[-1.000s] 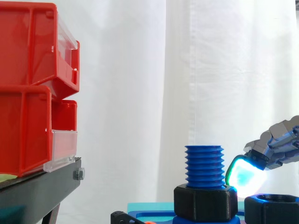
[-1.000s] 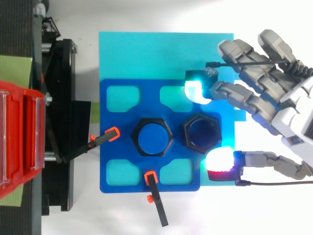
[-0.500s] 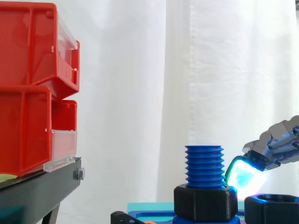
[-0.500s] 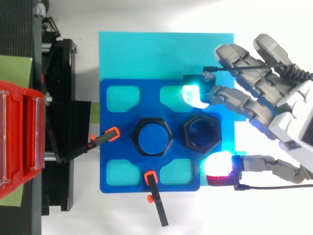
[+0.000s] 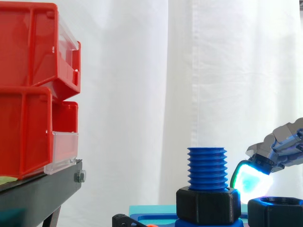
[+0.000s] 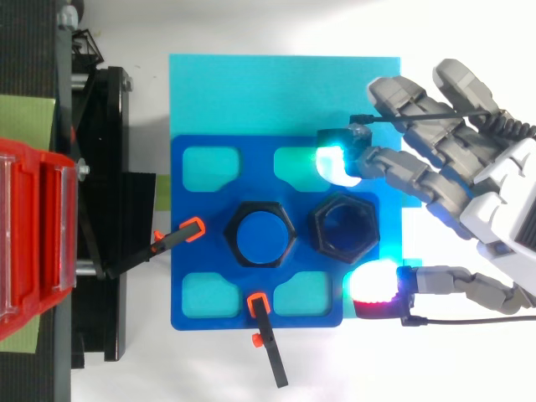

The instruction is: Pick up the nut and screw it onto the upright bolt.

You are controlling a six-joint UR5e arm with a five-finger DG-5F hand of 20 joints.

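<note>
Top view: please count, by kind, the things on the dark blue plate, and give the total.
Black hexagonal plastic nuts: 2
Blue threaded plastic bolt: 1
Black clamps with orange tips: 2
Total: 5

A cyan mat lies on the white table beside a black stand.

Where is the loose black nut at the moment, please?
In the top view the loose nut sits on the blue plate, just right of the upright bolt, between the hand's spread fingertips.
</note>
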